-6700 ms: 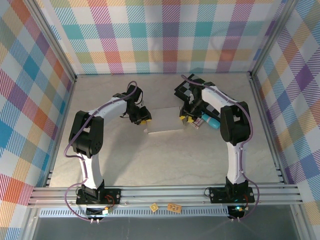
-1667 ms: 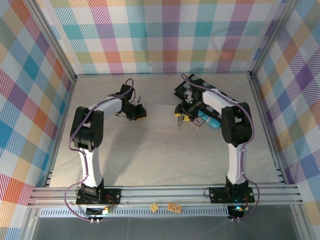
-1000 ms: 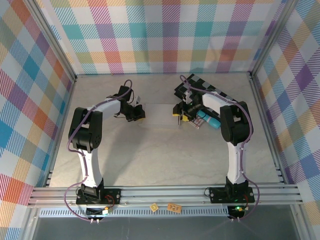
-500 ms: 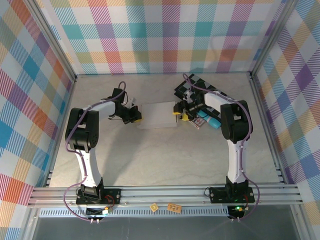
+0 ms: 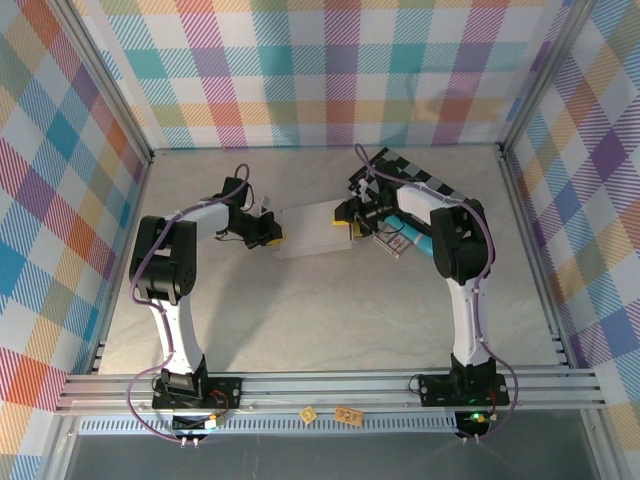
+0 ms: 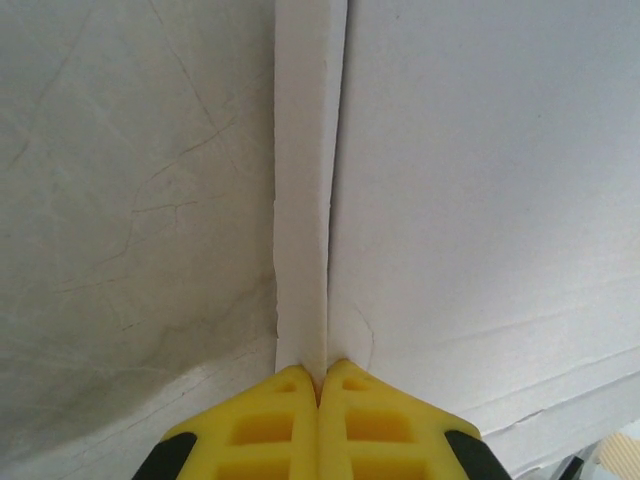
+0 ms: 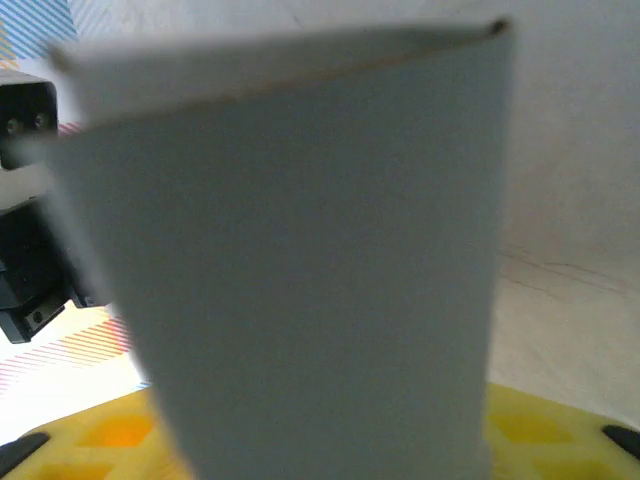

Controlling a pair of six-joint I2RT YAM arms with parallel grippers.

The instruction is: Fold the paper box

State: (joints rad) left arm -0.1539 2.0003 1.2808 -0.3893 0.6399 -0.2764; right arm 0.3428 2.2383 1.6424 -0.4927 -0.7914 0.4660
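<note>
The paper box (image 5: 310, 228) is a white cardboard sheet lying between the two arms at the back of the table. My left gripper (image 5: 268, 233) is at its left edge. In the left wrist view the yellow fingers (image 6: 280, 420) are shut on a narrow raised flap (image 6: 308, 200), beside the wide flat panel (image 6: 480, 200). My right gripper (image 5: 350, 224) is at the box's right edge. In the right wrist view a grey upright flap (image 7: 300, 250) stands over the jaws. Its yellow fingers (image 7: 560, 425) show wide apart on either side, with the tips hidden.
A black-and-grey checkered board (image 5: 405, 172) lies behind the right arm. A teal object (image 5: 420, 238) and a small printed packet with pink marks (image 5: 392, 241) lie just right of the box. Plaid walls close in the table (image 5: 320, 310) on three sides.
Both grippers have shifted left with the box. The sheet still lies as a plain white panel, and the right gripper has pushed in over its right edge.
</note>
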